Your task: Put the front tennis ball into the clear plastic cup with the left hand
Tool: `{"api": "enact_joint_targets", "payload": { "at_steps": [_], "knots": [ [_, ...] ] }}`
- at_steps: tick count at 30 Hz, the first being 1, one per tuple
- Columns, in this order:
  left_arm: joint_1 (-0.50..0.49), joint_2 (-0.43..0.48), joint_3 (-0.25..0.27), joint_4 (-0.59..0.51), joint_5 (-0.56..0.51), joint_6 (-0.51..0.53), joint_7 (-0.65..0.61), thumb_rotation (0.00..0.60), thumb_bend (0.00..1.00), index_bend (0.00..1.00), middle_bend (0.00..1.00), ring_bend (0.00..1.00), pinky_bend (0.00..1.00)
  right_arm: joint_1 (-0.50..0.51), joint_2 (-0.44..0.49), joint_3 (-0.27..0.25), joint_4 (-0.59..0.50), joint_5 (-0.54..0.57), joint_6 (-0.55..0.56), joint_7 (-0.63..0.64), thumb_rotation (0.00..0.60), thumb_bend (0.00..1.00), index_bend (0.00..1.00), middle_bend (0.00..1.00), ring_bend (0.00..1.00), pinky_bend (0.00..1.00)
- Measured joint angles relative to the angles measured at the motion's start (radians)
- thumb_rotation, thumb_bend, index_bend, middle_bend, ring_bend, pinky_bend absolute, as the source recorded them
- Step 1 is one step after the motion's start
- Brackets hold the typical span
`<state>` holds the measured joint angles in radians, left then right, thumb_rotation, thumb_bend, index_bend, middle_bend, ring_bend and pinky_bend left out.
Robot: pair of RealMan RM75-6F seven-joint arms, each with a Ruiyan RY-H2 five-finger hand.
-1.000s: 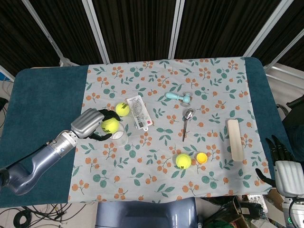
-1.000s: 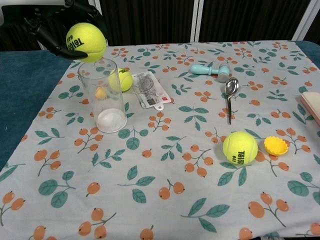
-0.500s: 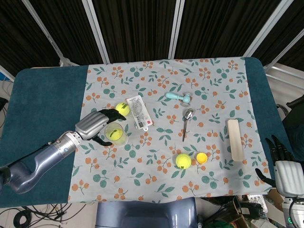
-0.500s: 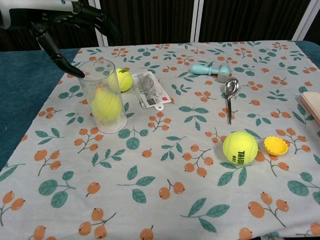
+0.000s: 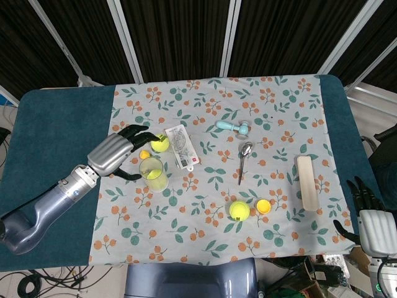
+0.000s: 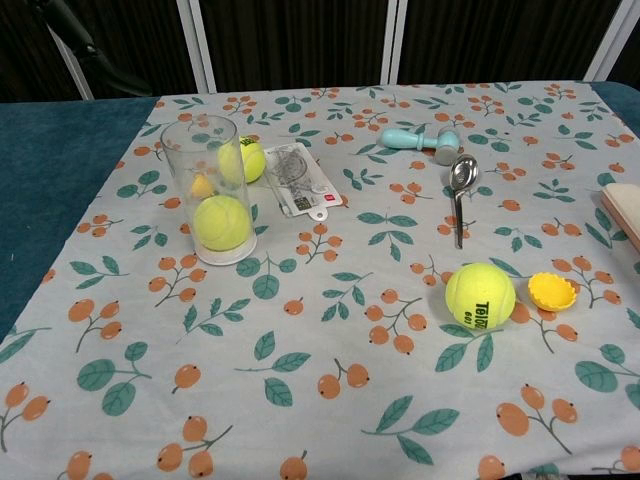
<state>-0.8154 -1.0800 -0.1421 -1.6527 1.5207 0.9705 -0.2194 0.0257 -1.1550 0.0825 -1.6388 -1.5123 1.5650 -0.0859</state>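
A clear plastic cup stands upright on the left of the flowered cloth, and a yellow tennis ball rests at its bottom. My left hand hovers just left of the cup with its fingers spread and nothing in it; only a fingertip shows in the chest view. A second tennis ball lies behind the cup. A third ball sits near the front right. My right hand rests off the table's right edge, fingers apart.
A card in plastic wrap lies right of the cup. A metal spoon, a light blue tool, a small orange cap and a pale long block occupy the right half. A small orange piece lies behind the cup.
My left hand held the ball over the cup, released it, and drew back to the left and up. The ball dropped and now sits at the cup's bottom.
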Motion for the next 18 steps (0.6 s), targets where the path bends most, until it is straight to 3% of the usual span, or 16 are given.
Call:
{"api": "enact_joint_targets", "payload": {
  "at_steps": [6, 10, 14, 18],
  "knots": [
    [0.113, 0.044, 0.013, -0.092, -0.029, 0.156, 0.295, 0.600, 0.09, 0.14, 0.12, 0.01, 0.07, 0.000, 0.001, -0.002, -0.002, -0.005, 0.001, -0.002, 0.600, 0.14, 0.02, 0.00, 0.11, 0.26],
    [0.271, 0.062, 0.054, -0.170, -0.074, 0.343, 0.465, 0.600, 0.08, 0.12, 0.08, 0.00, 0.05, 0.000, 0.001, -0.003, -0.001, -0.007, 0.001, -0.003, 0.600, 0.14, 0.02, 0.00, 0.11, 0.26],
    [0.445, 0.063, 0.116, -0.194, -0.104, 0.507, 0.530, 0.600, 0.08, 0.11, 0.07, 0.00, 0.04, 0.002, 0.002, -0.003, 0.002, -0.013, 0.001, -0.001, 0.600, 0.14, 0.01, 0.00, 0.11, 0.26],
    [0.563, 0.045, 0.164, -0.160, -0.131, 0.577, 0.481, 0.600, 0.08, 0.10, 0.06, 0.00, 0.02, 0.003, 0.004, -0.005, 0.005, -0.021, 0.002, 0.001, 0.600, 0.13, 0.01, 0.00, 0.11, 0.25]
  ]
}}
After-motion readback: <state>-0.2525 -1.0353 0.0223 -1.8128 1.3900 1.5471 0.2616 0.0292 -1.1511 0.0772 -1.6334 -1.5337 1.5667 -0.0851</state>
